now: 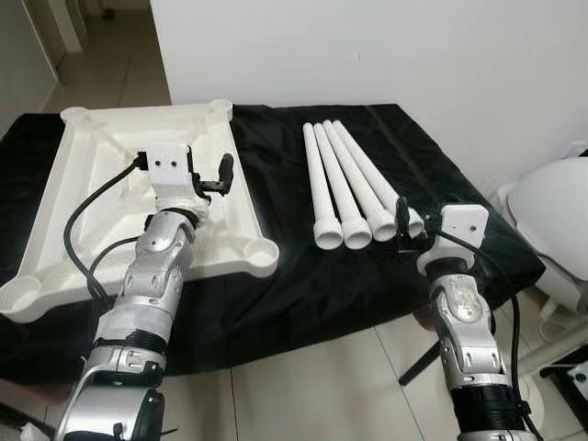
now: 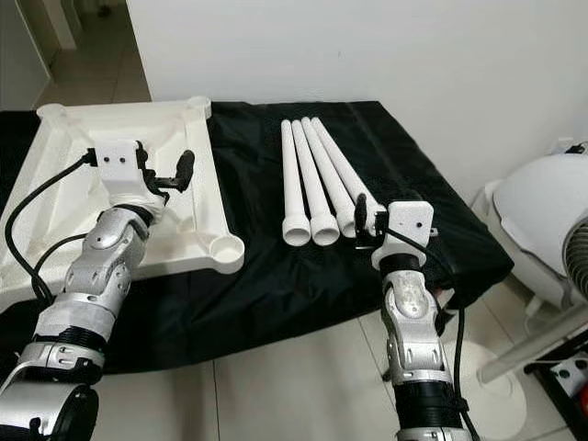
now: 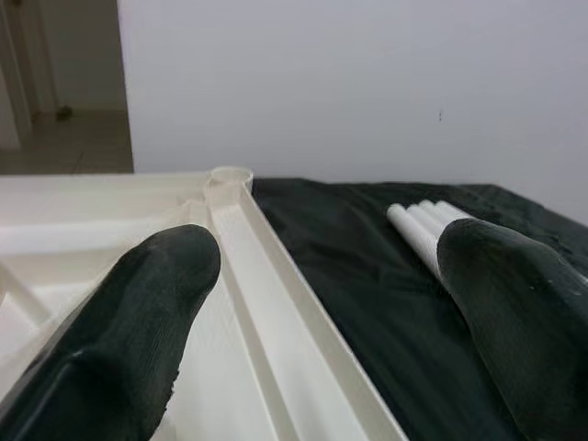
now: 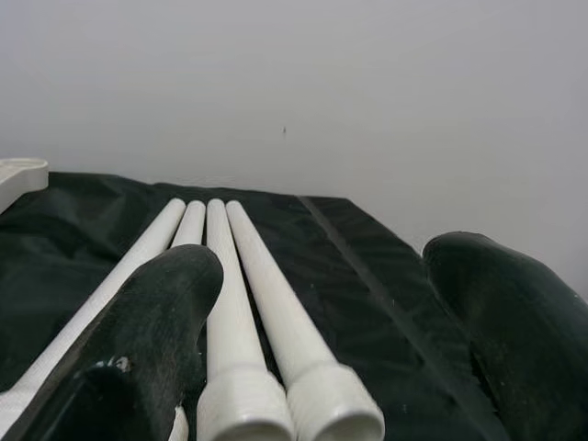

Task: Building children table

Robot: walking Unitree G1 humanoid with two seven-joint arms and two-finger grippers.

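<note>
Head eyes looking down at the black cloth (image 1: 367, 276), wrist cameras skimming low, both catching the white legs (image 4: 262, 303)

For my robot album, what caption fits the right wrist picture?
Open right gripper hovers above four white table legs on black cloth.

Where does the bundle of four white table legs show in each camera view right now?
Left eye: table legs right of centre on the black cloth.
Right eye: centre, same cloth.
Left wrist: far tips, between the left gripper fingers.
Right wrist: threaded ends close, before the right gripper.
Shared landmark: white tabletop beside them.
</note>
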